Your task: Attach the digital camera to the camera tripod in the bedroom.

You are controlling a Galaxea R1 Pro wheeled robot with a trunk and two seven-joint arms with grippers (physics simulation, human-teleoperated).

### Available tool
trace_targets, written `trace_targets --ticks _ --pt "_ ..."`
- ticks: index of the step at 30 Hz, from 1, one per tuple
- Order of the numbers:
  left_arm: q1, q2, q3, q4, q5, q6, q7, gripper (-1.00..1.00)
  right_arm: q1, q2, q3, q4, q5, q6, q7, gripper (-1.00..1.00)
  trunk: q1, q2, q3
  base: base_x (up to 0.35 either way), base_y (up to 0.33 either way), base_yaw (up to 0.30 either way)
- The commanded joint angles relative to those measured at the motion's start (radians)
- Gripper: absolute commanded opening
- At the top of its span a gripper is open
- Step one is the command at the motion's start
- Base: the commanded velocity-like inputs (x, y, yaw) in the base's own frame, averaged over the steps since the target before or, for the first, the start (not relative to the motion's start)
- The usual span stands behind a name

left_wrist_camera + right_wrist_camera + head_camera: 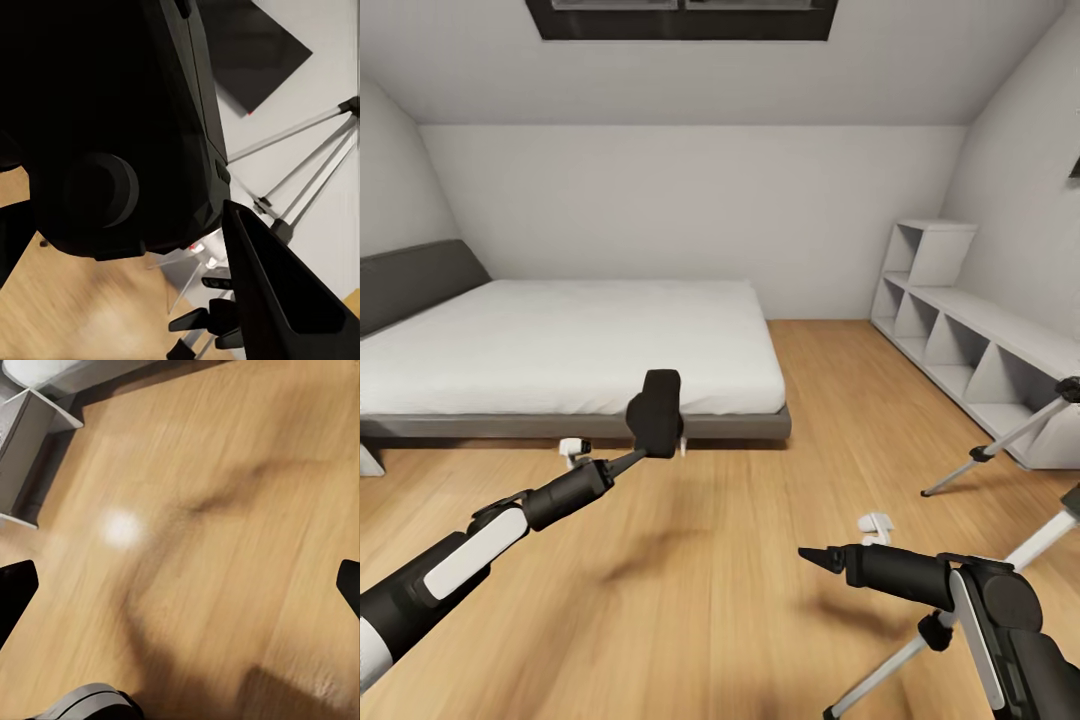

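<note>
Left gripper: raised mid-air ahead of the bed, clamped on the digital camera, black body standing upright between the fingers. In left wrist view, camera body pressed close against the lens, round barrel visible, one finger alongside it; no slack seen.

Centre: bare wood floor, arm shadows across it. Bedroom confirmed: white walls, sloped ceiling, skylight overhead.

Right gripper: held low over the floor, pointing left, carrying nothing. In right wrist view, dark fingertips at opposite edges of the frame, so jaws spread wide, plain floor between.

Far right: camera tripod, silver legs splayed on the floor beside the white shelf unit, head cut off by the frame edge. Same legs seen from the left wrist view beyond the camera. Well apart from the held camera.

Step in hand (judged): camera secured, carry toward tripod under way; attachment not yet done.

Next move calls for: swing or drive rightward to bring the tripod head fully into view, keep camera level, lower its base squarely onto the head plate. Risk: clipping a leg or the right arm en route.
</note>
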Motion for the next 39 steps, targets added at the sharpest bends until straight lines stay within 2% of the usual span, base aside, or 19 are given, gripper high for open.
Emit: trace_targets --ticks 1,29,39 --pt "-0.001 0.0 -0.003 0.001 0.009 0.006 -0.003 -1.0 -0.001 0.0 -0.001 0.0 0.0 0.007 0.003 1.0 -0.001 0.0 0.003 0.0 0.0 0.0" --pt "-0.001 -0.008 -0.003 0.029 0.009 0.007 -0.002 -1.0 -0.001 0.002 -0.003 0.001 0.012 0.008 -0.001 1.0 -0.013 0.006 0.111 0.0 0.0 0.0" --pt "-0.001 -0.021 -0.001 0.053 0.009 0.007 -0.004 -1.0 -0.001 0.002 0.0 0.004 0.016 0.01 -0.006 1.0 -0.018 0.009 0.15 0.0 0.0 0.0"
